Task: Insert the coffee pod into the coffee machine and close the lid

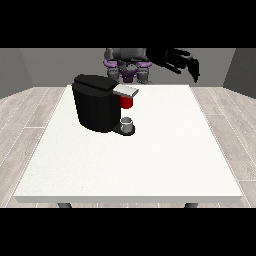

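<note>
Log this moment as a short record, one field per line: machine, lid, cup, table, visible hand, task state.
machine: black coffee machine, standing on the table's left half as viewed
lid: grey lid, looks down over a red part
cup: small grey cup on the machine's base, under the red part
table: white table
visible hand: hand at the view's right, raised above the far edge, fingers spread, holding nothing
task state: lid appears closed; pod itself cannot be confirmed

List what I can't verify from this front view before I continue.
- Second robot hand: not visible; only the robot hand at the view's right shows.
- Coffee pod: unidentifiable; the red part under the lid is too small.
- Coffee machine back: hidden by its own body.
</note>
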You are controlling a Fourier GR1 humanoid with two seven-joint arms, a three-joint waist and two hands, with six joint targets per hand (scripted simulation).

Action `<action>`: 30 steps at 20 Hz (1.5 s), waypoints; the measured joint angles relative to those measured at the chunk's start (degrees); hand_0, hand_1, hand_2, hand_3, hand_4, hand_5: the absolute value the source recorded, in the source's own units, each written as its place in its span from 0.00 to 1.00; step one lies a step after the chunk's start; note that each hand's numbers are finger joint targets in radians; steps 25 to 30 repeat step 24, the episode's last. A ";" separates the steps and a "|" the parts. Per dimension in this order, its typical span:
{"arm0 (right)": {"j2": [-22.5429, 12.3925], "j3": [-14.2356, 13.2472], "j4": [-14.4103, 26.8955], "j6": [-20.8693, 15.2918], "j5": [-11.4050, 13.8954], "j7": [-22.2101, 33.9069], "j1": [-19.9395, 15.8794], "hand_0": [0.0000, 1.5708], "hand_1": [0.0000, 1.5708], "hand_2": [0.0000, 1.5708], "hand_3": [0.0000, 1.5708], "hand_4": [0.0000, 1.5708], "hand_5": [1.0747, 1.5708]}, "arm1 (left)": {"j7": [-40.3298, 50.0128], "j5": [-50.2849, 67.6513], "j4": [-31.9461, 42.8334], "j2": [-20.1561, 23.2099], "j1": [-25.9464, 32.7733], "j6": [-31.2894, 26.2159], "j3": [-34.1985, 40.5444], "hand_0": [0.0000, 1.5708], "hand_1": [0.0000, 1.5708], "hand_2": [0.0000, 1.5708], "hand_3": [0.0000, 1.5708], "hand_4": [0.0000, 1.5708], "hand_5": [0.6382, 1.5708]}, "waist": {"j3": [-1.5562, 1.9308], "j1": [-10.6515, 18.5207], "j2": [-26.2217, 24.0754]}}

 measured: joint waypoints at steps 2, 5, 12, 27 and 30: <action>0.72 -0.12 1.55 -0.60 0.34 -1.45 -1.60 0.00 0.00 0.00 0.00 0.00 1.00 | 0.26 0.49 -0.40 0.18 -0.64 -0.39 0.14 0.00 0.00 0.00 0.00 0.14 1.00 | -0.05 0.51 0.87; 1.58 -0.77 3.89 -0.97 0.13 -3.61 -3.12 0.00 0.00 0.00 0.00 0.00 1.00 | 0.34 1.33 -0.67 0.84 -0.87 -1.14 0.71 0.00 0.00 0.00 0.00 0.20 1.00 | -0.09 0.74 2.06; 3.08 -2.03 9.22 -2.15 0.24 -6.68 -7.47 0.00 0.00 0.00 0.00 0.00 1.00 | -0.26 1.10 -1.23 0.82 -1.44 -1.19 0.22 0.00 0.00 0.00 0.00 0.22 1.00 | -0.12 1.10 4.14; 12.67 1.88 9.42 -0.02 -2.00 -16.80 -0.28 0.00 0.00 0.00 0.00 0.17 1.00 | 0.32 1.77 0.12 0.81 4.77 -0.23 1.83 0.00 0.00 0.00 0.00 0.17 1.00 | -0.11 -6.69 -4.09; 12.67 1.88 9.42 -0.02 -2.00 -16.80 -0.28 0.00 0.00 0.00 0.00 0.17 1.00 | 0.32 1.77 0.12 0.81 4.77 -0.23 1.83 0.00 0.00 0.00 0.00 0.17 1.00 | -0.11 -6.69 -4.09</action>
